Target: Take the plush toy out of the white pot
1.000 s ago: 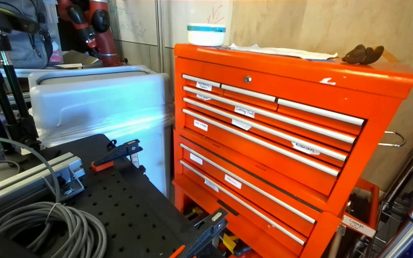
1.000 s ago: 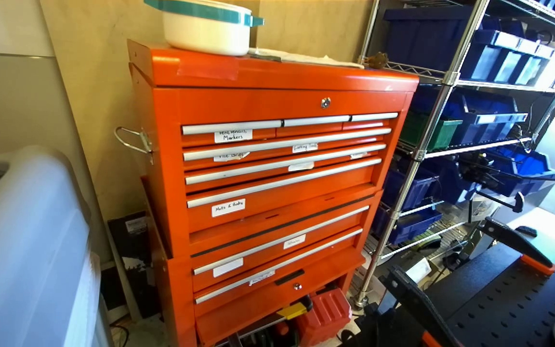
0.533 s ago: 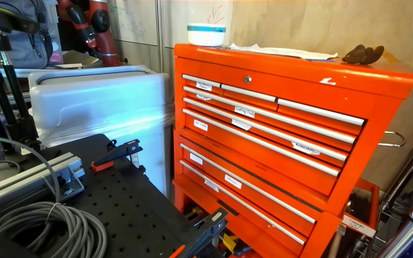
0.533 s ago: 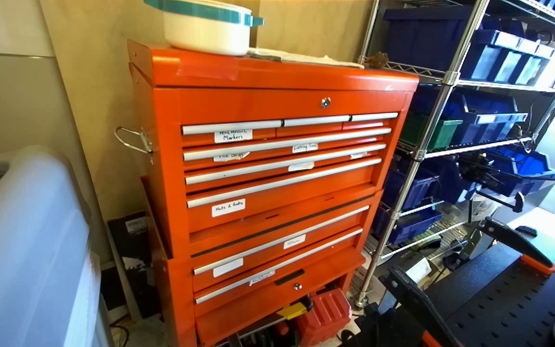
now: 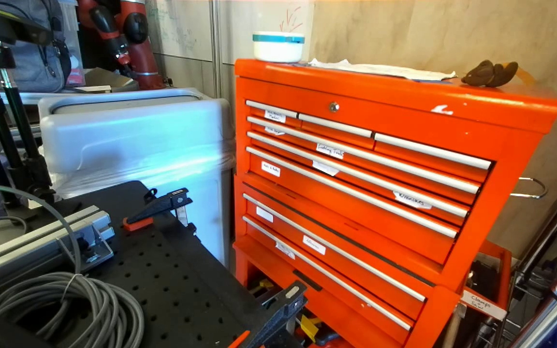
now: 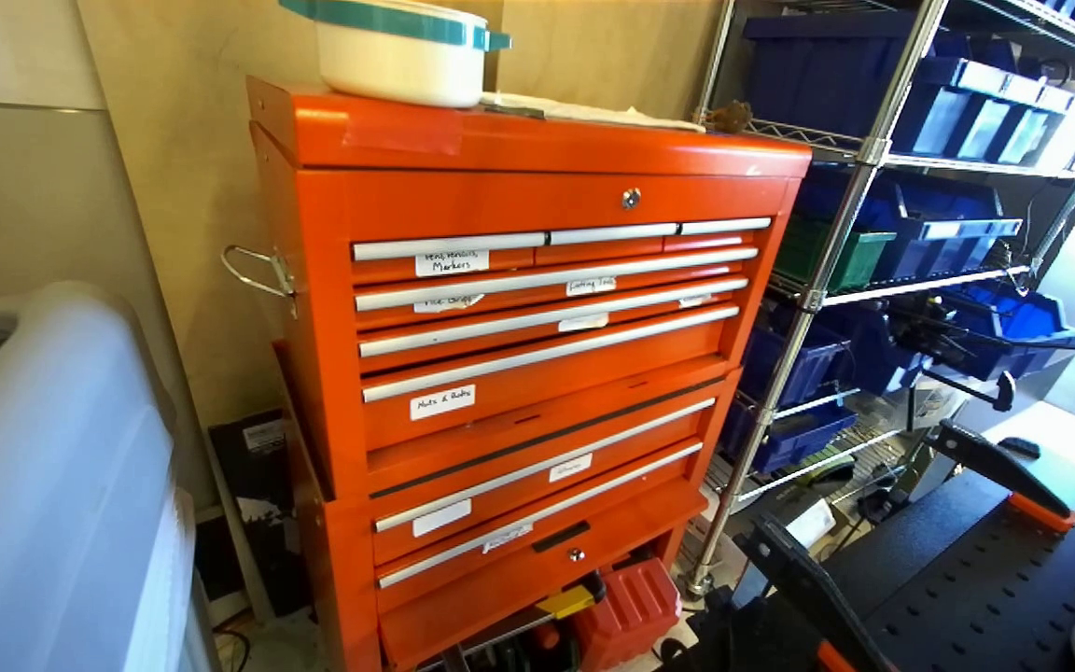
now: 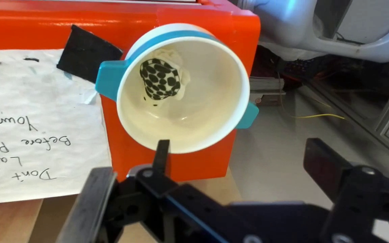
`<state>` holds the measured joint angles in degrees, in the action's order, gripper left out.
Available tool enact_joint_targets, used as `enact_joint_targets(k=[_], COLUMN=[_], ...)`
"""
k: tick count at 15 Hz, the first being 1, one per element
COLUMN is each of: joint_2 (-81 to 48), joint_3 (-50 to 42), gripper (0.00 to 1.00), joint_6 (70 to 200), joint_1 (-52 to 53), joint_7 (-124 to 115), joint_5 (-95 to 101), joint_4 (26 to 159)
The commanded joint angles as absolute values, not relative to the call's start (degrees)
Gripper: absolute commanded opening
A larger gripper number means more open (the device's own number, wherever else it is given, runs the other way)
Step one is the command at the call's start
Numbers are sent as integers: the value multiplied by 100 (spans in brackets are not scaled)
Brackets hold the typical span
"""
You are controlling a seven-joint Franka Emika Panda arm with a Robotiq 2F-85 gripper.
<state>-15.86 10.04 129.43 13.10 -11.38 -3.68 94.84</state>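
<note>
The white pot with a teal band and teal handles stands upright at one end of the red tool chest's top in both exterior views (image 5: pixel 278 50) (image 6: pixel 397 61). The wrist view looks down into the open pot (image 7: pixel 213 84). The plush toy (image 7: pixel 160 79), with a black-and-white spotted part and a cream part, lies inside against the pot's wall. My gripper (image 7: pixel 238 143) is open and empty, with wide-spread fingers. One fingertip overlaps the pot's near rim in the wrist view; contact cannot be told. The gripper does not show in the exterior views, where the toy is hidden.
The red tool chest (image 5: pixel 356 203) bears a paper sheet (image 7: pixel 39 128), a black flat piece (image 7: pixel 88 54) and a brown object (image 5: pixel 490 73). A grey-white bin (image 5: pixel 133 140) stands beside it. Metal shelving (image 6: pixel 850 224) with blue bins and a black perforated table (image 5: pixel 177 270) with clamps are nearby.
</note>
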Motion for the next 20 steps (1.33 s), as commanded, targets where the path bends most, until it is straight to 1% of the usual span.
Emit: enact_joint_targets(k=[1,8,15,17,18,19,20], joint_2=[-1810,-2118,-2308,-2345,-2362,-2377,-2397], joint_3=[1026,902,842,838,839,838,832], gripper=[100,100,100,80,68,58,51], joint_6=[12708,12216,12259,12297,12284,12281,12275], joint_1=[1365,1387,1434,1445,1447,1450,1457], joint_7=[-905,-783,-746,-765,-768,-764,-764], joint_5=[-295,145,484,528,538,555,584], joint_4=[9241,8985,8904,8907,8900,8898,8895])
